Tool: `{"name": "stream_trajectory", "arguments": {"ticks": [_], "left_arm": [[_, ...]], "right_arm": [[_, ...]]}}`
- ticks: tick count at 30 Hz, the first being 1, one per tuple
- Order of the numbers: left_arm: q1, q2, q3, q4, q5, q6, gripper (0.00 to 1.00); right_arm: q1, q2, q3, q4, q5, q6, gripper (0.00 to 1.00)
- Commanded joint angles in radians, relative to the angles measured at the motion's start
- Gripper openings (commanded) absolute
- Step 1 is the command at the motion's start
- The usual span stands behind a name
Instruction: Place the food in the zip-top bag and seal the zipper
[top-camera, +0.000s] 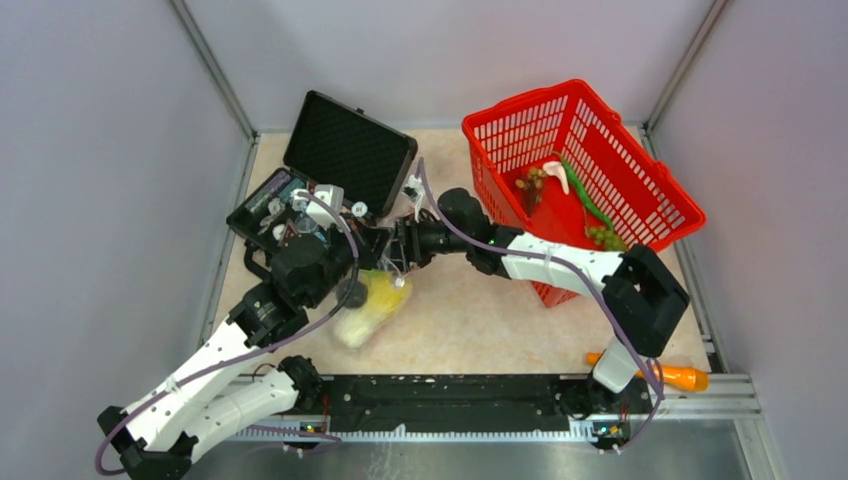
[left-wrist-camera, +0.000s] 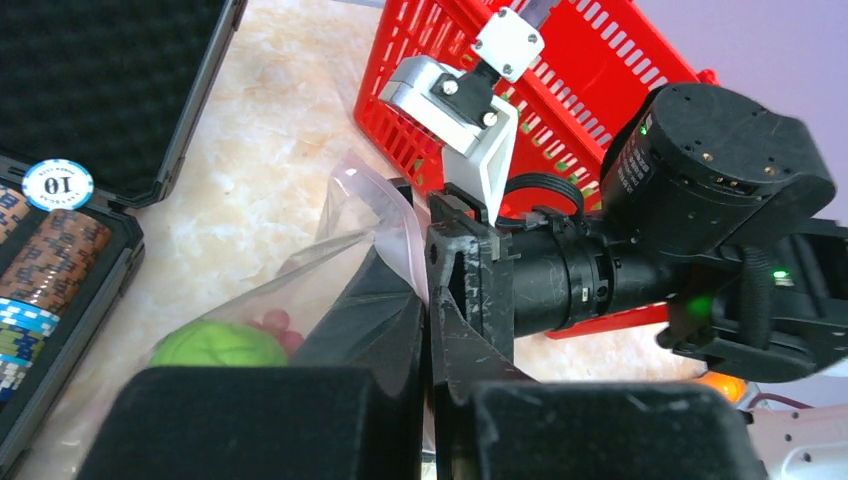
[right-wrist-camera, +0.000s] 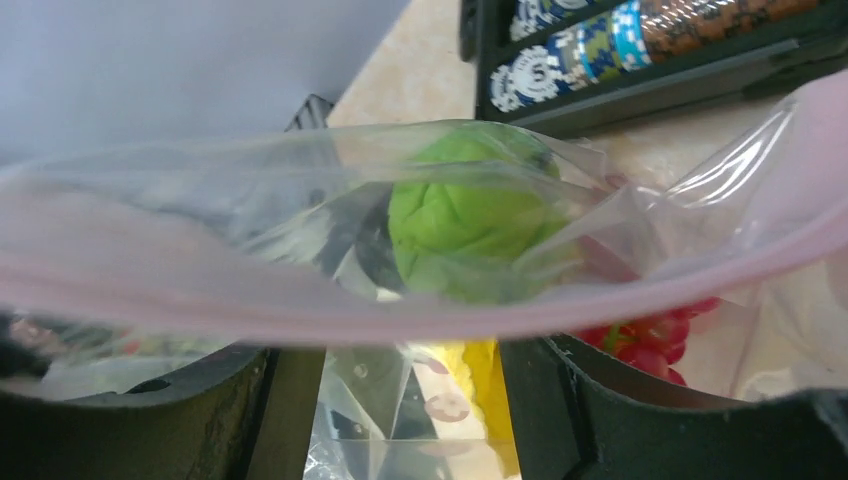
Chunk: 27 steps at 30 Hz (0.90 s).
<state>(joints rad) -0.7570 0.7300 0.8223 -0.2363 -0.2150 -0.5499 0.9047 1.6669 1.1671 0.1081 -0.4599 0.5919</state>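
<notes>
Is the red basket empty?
No, the red basket holds toy food, including green grapes and a brownish bunch.

Left arm (top-camera: 215, 365): white shells on the long links, black round joints, black base.
Right arm (top-camera: 555, 265): same white shells, big black boxy elbow, round black motor housings.
Cables (top-camera: 428, 190): thin, grey-purple, looped loosely along both arms.
Right hand (top-camera: 400, 248): black, scratched at the edges; white bracket (left-wrist-camera: 470, 110) above, with silver screws.
Left hand (top-camera: 352, 288): matte black, blocky fingers (left-wrist-camera: 250, 420).
Lights (left-wrist-camera: 700, 305): small green glow on the black right wrist housing.
</notes>
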Motion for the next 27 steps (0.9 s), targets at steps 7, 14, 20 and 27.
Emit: {"name": "stream_trajectory", "arguments": {"ticks": [7,14,20,27], "left_arm": [[0.001,-0.014,0.008,0.105,0.021,0.001,0.00],[0.001,-0.028,0.002,0.105,-0.015,-0.002,0.00],[0.001,-0.027,0.008,0.074,-0.094,0.010,0.00],[0.001,-0.006,0.022,0.072,-0.100,0.029,0.00]], "right_arm": [[-0.034,-0.046,-0.068,0.438,-0.206,0.140,0.65],[-0.033,-0.149,0.009,0.045,-0.017,-0.109,0.65],[-0.033,-0.352,-0.011,-0.222,0.141,-0.306,0.68],[-0.034,-0.610,-0.038,-0.341,0.334,-0.403,0.70]]}}
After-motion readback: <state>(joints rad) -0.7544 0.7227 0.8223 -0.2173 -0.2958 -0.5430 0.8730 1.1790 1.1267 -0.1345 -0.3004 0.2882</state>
